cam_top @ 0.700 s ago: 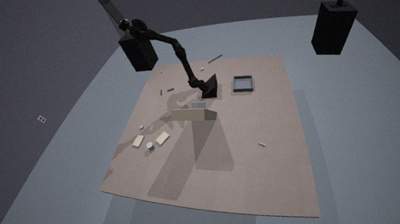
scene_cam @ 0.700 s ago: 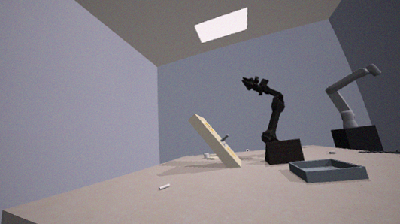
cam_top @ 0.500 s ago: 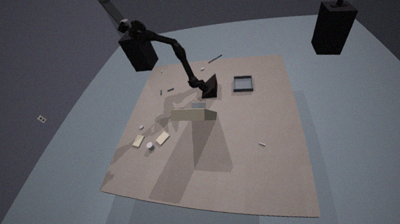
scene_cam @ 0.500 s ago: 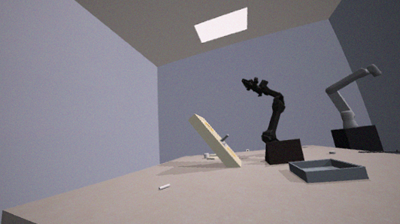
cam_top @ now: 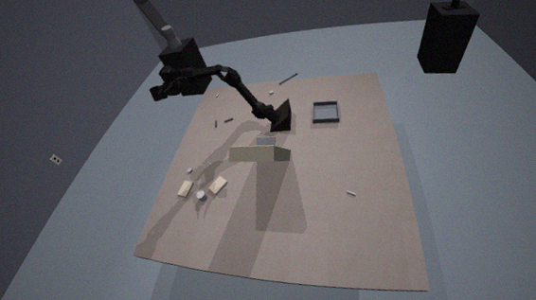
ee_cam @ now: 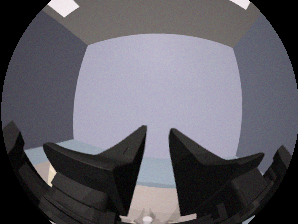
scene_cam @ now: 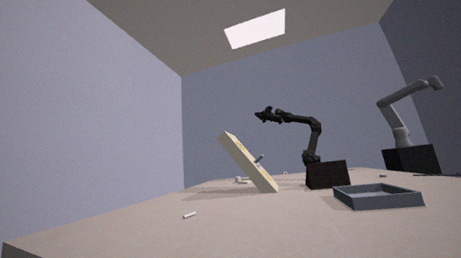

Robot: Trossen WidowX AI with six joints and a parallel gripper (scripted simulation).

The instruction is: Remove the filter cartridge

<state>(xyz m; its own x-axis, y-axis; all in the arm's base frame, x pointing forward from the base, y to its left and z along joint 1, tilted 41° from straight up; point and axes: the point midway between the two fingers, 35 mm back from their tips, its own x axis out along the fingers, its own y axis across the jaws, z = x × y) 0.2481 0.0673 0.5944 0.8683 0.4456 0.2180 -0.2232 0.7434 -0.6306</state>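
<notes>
With my black two-fingered end effector (cam_top: pixel 158 93) (scene_cam: pixel 257 115) (ee_cam: pixel 157 131) partly open and empty, I judged the round filter cartridge rigid, probably slippery, best gripped through its 2 slots.

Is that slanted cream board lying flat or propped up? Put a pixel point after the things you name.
Propped up, leaning at a slant: in the exterior view the service panel (cam_top: pixel 252 154) (scene_cam: pixel 247 164) rises well above the table with its upper edge tilted away from the arm's base.
</notes>
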